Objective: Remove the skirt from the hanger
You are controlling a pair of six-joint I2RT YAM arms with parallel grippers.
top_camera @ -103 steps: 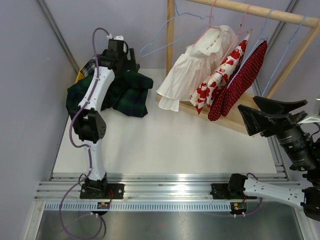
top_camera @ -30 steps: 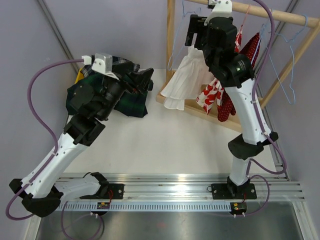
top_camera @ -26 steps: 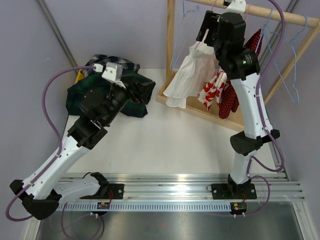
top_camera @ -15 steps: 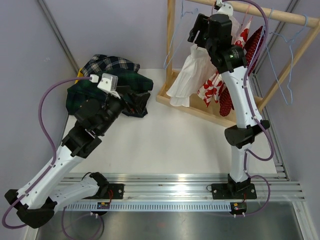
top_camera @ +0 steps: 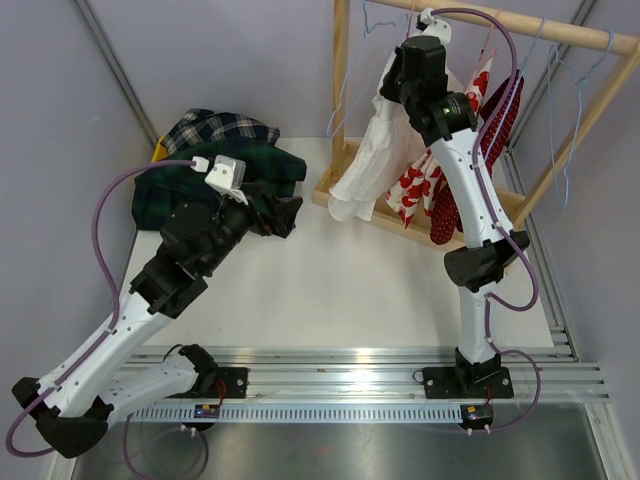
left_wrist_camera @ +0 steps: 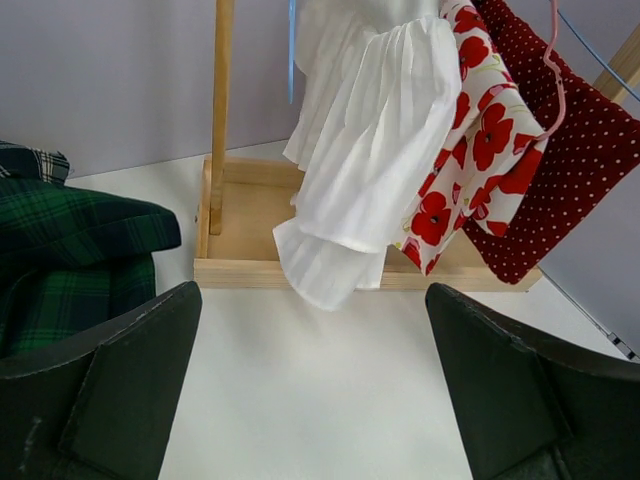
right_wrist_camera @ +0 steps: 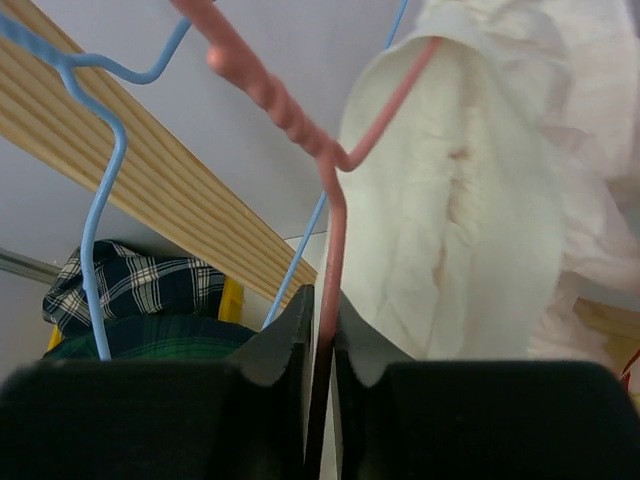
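A white pleated skirt (top_camera: 362,165) (left_wrist_camera: 372,140) (right_wrist_camera: 470,210) hangs from a pink wire hanger (right_wrist_camera: 330,215) on the wooden rail (top_camera: 530,27). High at the rail, my right gripper (top_camera: 397,72) (right_wrist_camera: 322,300) is shut on the pink hanger's wire just below its twisted neck, with the skirt's waist directly to the right of the fingers. My left gripper (top_camera: 287,215) (left_wrist_camera: 312,295) hovers open above the white table, facing the skirt's lower hem, with nothing between its fingers.
A red-poppy garment (top_camera: 420,185) (left_wrist_camera: 470,150) and a dark red dotted one (top_camera: 485,135) (left_wrist_camera: 570,170) hang beside the skirt. Empty blue hangers (top_camera: 562,95) (right_wrist_camera: 95,230) sit on the rail. The rack's wooden base (left_wrist_camera: 240,272) lies below. Green plaid clothes (top_camera: 215,150) (left_wrist_camera: 70,250) are piled at back left.
My right gripper has gone from wide open to shut on the pink hanger wire, shifting slightly left. The skirt has swung left. My left gripper has edged toward the rack.
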